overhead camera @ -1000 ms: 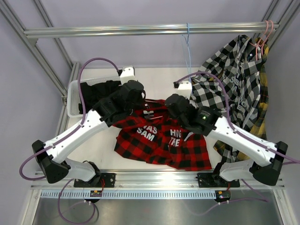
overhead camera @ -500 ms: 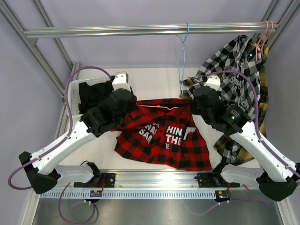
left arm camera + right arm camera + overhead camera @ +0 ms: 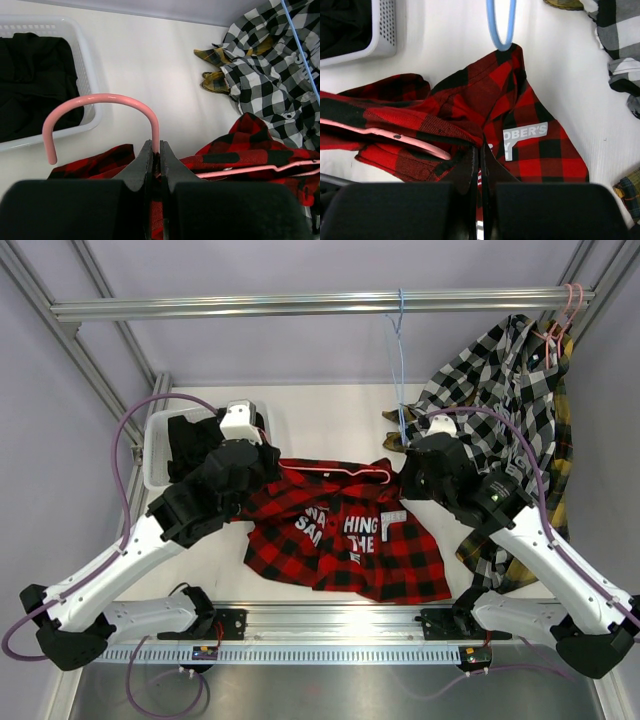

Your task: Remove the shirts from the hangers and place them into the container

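We are clamped on at both ends, beside the container (image 3: 88, 70)
Our left gripper (image 3: 155, 150) pinches the pink hanger (image 3: 100, 99) at its neck; our right gripper (image 3: 481, 150) is shut on the red plaid shirt (image 3: 520, 110), which lies just beside the container. Pulling apart may snag cloth on the hanger. Its arms are partly buried in fabric.

White block letters crossed the middle of the red-and-black plaid shirt (image 3: 345, 540), broken up by folds. In the overhead view, "WA" stood over "SAM" toward 9 o'clock of the print, and "HING" over "THE" toward 3 o'clock. In the right wrist view, a white patch (image 3: 526, 134) on the same shirt read "OBER'S", with a lone "Y" just below at 7 o'clock.
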Action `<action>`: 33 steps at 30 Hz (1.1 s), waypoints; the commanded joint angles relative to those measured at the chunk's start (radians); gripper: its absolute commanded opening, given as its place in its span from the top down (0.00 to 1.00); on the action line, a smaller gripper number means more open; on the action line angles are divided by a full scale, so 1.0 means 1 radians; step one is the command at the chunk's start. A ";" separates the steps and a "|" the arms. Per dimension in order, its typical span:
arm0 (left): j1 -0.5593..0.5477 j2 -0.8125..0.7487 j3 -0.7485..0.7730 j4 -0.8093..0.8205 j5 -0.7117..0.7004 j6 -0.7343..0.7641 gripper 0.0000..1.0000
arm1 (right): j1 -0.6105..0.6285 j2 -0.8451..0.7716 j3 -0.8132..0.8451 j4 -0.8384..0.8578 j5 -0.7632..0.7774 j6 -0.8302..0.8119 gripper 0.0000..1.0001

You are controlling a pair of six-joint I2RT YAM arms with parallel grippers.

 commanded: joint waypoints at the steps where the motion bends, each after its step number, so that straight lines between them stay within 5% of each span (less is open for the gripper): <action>1: 0.011 -0.006 0.003 0.032 -0.076 0.009 1.00 | -0.016 -0.027 0.003 0.001 -0.061 -0.055 1.00; 16: 0.011 -0.035 -0.006 0.296 0.278 -0.139 1.00 | -0.019 -0.088 -0.205 0.071 -0.092 -0.012 0.99; 24: 0.011 0.009 0.025 0.440 0.432 -0.180 1.00 | -0.018 -0.163 -0.219 0.119 -0.107 -0.015 0.56; 28: 0.011 0.037 0.042 0.373 0.358 -0.118 1.00 | -0.019 -0.259 -0.147 0.078 -0.097 -0.030 0.21; 33: 0.011 0.026 0.011 0.396 0.321 -0.086 1.00 | -0.018 -0.305 0.015 -0.095 0.041 -0.099 0.09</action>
